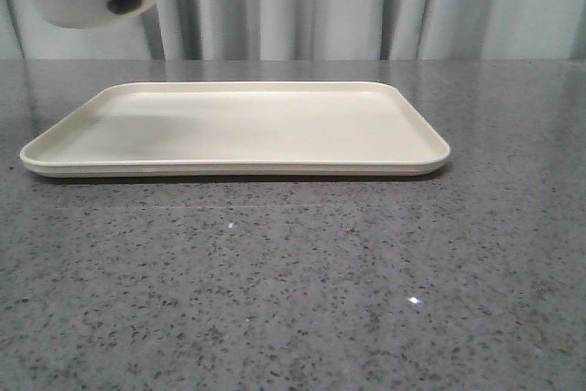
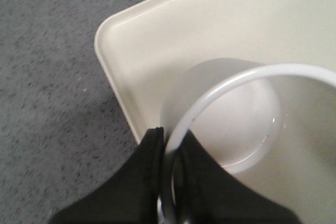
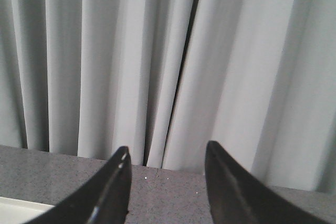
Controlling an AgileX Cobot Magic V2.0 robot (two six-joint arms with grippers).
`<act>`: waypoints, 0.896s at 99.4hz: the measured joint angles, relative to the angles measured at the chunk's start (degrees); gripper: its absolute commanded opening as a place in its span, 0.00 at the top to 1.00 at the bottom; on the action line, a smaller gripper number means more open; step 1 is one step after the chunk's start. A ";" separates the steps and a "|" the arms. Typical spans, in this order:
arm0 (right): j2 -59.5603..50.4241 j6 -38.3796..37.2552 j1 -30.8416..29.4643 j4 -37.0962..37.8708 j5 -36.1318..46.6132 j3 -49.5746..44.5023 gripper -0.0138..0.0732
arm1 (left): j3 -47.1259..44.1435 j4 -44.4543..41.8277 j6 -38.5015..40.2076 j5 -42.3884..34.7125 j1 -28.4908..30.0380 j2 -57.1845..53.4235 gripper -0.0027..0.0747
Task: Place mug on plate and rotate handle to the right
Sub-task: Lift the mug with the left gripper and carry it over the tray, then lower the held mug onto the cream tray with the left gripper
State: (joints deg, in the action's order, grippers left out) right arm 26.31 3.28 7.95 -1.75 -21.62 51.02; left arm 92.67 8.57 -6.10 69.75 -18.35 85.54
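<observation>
Left gripper [image 2: 169, 182] jaws pinch the mug [image 2: 247, 124] rim, 1 finger inside and 1 outside, holding it aloft over the plate [image 1: 234, 125] near its left corner; right gripper [image 3: 167, 182] jaws spread, holding nothing.

A grey speckled stone-look table [image 1: 293, 299] carries one thing: the cream plate [image 1: 55, 157], lying flat toward the far side, its long edge running across the front view. Pale pleated curtains [image 1: 366, 6] hang behind the table's far edge.
</observation>
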 measured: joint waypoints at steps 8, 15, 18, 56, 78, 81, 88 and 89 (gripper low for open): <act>0.00 0.00 0.00 0.00 0.00 0.00 0.44 | 2.11 0.00 0.00 -0.31 -2.32 2.39 0.99; 0.00 0.00 0.00 0.00 0.00 0.00 0.44 | 4.21 0.03 0.00 -0.41 -3.98 4.73 0.99; 0.00 0.00 0.00 0.00 0.00 0.00 0.44 | 5.24 0.25 0.00 -0.53 -4.56 5.68 0.99; 0.00 0.00 0.00 0.00 -0.02 0.00 0.44 | 11.69 1.94 0.00 -1.02 -7.07 16.73 0.99; 0.00 0.00 0.00 0.00 -0.37 0.00 0.44 | 11.69 2.07 0.00 -1.02 -7.07 19.86 0.99; 0.00 0.00 0.00 0.00 -0.40 0.00 0.44 | 11.69 2.07 0.00 -1.02 -7.07 20.21 0.99; 0.00 0.00 0.00 0.00 -0.50 0.00 0.44 | 11.69 2.07 0.00 -0.80 -7.07 20.93 0.99; 0.00 0.00 0.00 0.00 -0.50 0.00 0.44 | 11.69 2.07 0.00 -0.69 -7.07 21.03 0.99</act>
State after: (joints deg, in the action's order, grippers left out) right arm 26.31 3.28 7.95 -1.75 -22.12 51.02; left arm 104.36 10.64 -6.10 69.06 -25.42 106.58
